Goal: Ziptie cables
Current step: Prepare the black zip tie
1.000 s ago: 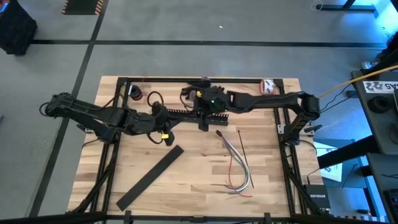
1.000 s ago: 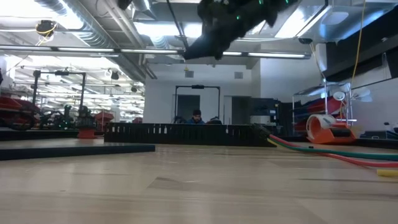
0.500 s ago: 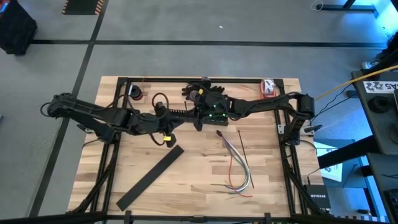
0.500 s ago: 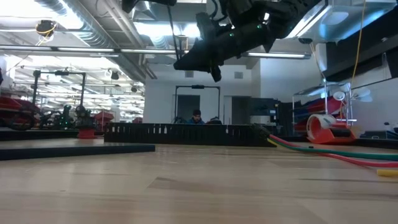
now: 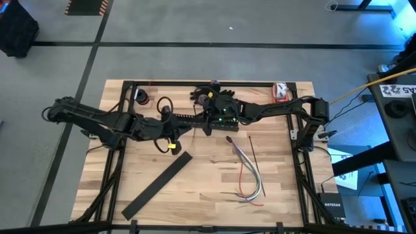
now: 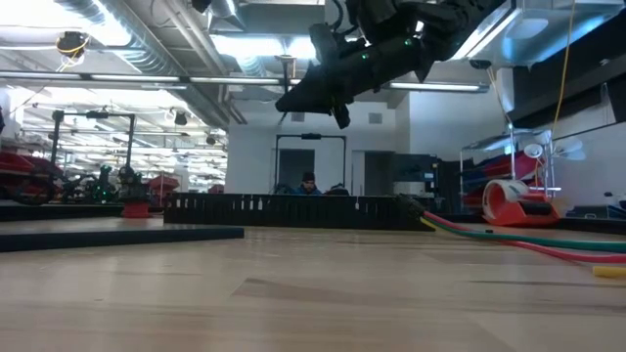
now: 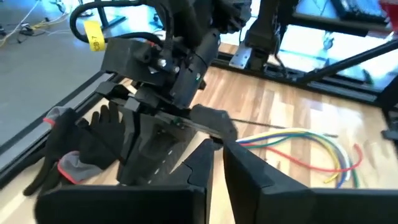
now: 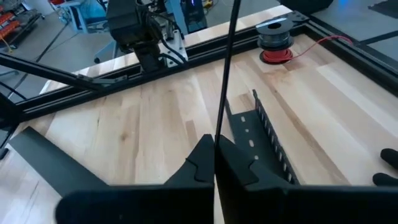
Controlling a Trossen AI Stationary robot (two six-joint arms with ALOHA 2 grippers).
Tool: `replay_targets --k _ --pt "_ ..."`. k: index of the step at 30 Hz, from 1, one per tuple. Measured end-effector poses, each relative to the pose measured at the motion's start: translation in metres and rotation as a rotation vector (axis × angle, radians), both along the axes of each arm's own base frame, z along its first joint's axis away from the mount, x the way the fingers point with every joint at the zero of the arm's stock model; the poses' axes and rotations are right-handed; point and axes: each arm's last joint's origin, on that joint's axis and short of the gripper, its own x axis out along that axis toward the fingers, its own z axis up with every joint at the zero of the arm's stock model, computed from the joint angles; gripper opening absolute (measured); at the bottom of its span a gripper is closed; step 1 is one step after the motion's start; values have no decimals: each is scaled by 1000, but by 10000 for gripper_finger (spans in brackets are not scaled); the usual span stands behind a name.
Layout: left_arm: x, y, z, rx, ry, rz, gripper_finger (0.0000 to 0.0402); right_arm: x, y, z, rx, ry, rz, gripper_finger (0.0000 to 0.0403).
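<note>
the step in hand looks like the carry: the right gripper point(image 8: 214, 147) hangs over the back middle of the table point(image 5: 208, 208), well above the wood in the low view, its fingers pressed together on a ziptie point(image 8: 225, 74) that stands out straight from between them. the cables point(image 5: 250, 170) lie loose on the table's right half, nearer the front edge, apart from both arms and not yet bound.

the left gripper point(image 7: 219, 153) sits just beside the right one, on its left and pointing toward it, with its fingers parted only a crack and nothing between them. it seems to be waiting to help.

the next move, as i judge it, calls for bringing the ziptie down to the cables and slipping it under or around them. that is awkward with a stiff strip held at one end, and the wires fan apart at their free ends, so the left gripper would probably need to gather them first.

counts:
- ziptie held – one, plus a second thin dark strip point(image 5: 253, 151) lying just beside the cables (likely another ziptie)
- wires in the bundle – about five; white, red, yellow, green and blue show, though they overlap
- comb-slotted black bar point(image 8: 264, 140) – one
- flat black strip point(image 5: 157, 185) – one
- wire spool point(image 8: 274, 38) – one
</note>
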Motion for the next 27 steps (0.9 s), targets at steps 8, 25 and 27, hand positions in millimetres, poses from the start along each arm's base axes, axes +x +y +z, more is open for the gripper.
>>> replay_targets --k 8,25,27 --pt "0 0 -5 25 51 -12 10 0 0 1 -13 -4 -4 1" --pt "-10 -5 -18 576 378 -391 103 -1 -38 111 129 -62 166 1" --pt "-5 -6 -22 713 430 -451 110 -4 -45 125 190 -66 191 1"
